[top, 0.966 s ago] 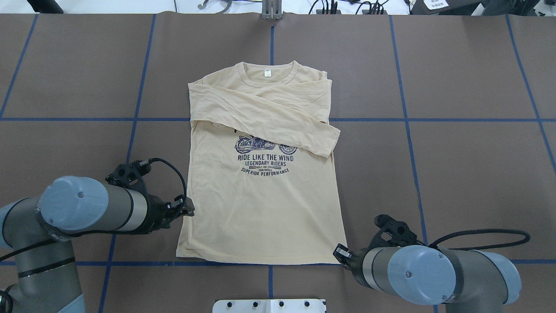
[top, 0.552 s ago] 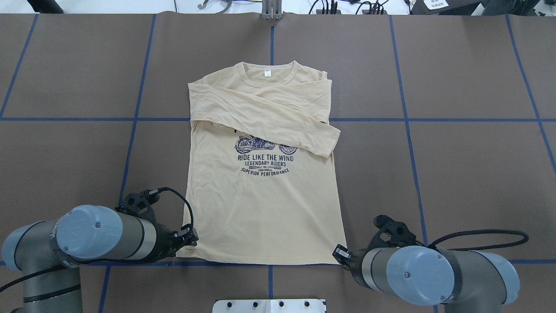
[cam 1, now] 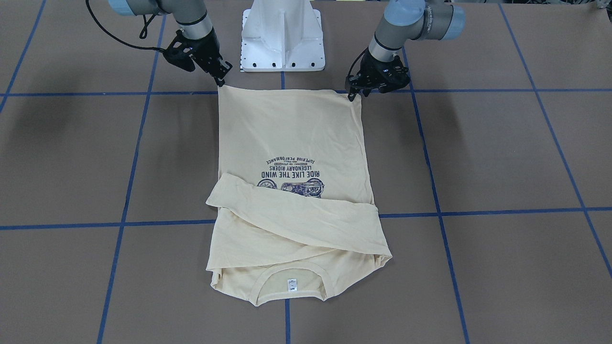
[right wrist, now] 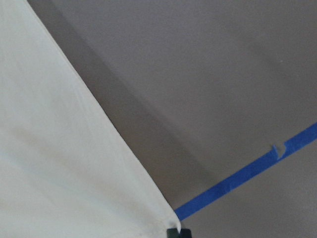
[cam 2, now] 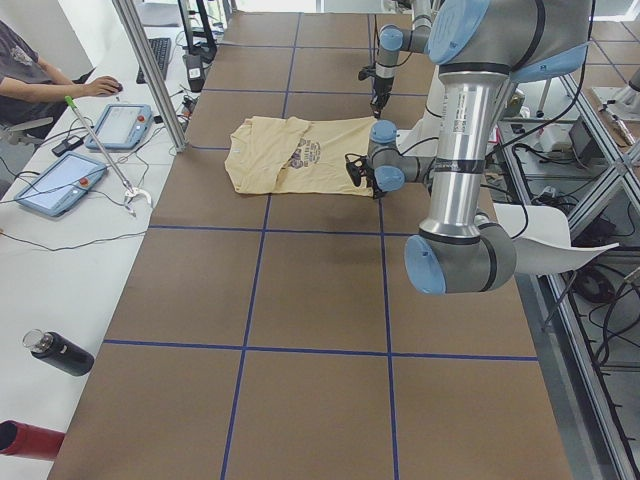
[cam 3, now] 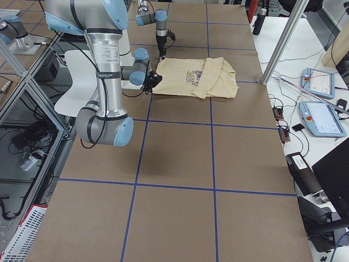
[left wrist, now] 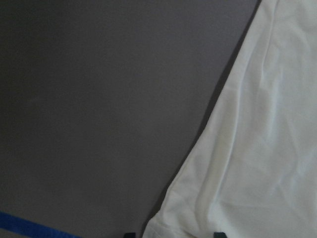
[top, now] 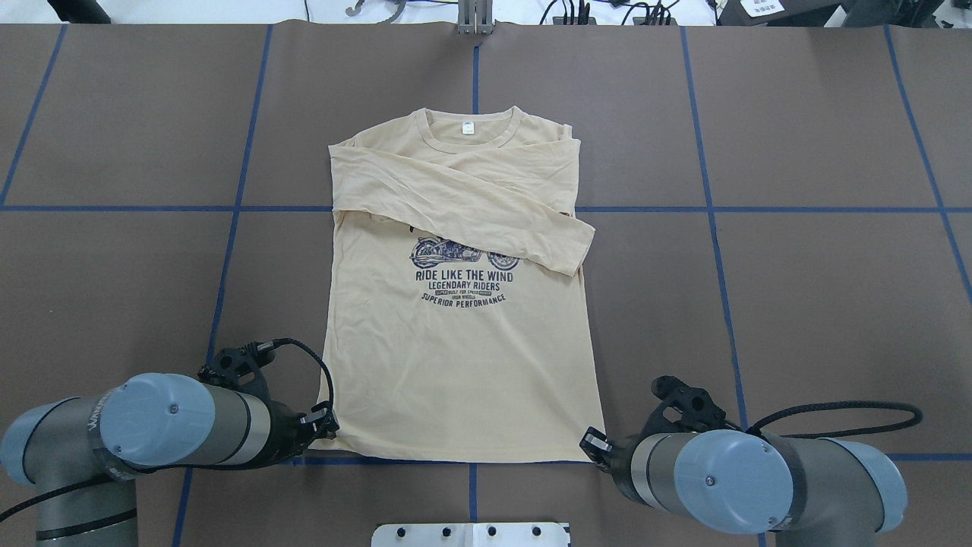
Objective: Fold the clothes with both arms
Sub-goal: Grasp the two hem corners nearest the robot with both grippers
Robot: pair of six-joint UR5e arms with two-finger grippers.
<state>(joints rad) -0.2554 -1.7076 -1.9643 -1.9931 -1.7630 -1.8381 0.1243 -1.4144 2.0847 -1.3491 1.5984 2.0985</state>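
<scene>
A cream shirt lies flat, print up, on a brown desk. It stretches away from both pincers, with its collar at the end farthest from them. Both sleeves are already folded across the chest, well beyond the pincers. The left pincer is low at one hem corner, its tips set apart with the cloth's corner lying between them and not yet pinched. The right pincer is at the other hem corner, its tips drawn close together right at the cloth's point. Whether fabric is caught between them cannot be told. The hem runs straight between the two pincers, flat on the desk. By the look of it, the sleeve folds are done. The lengthwise fold, hem carried up toward the collar, remains.
</scene>
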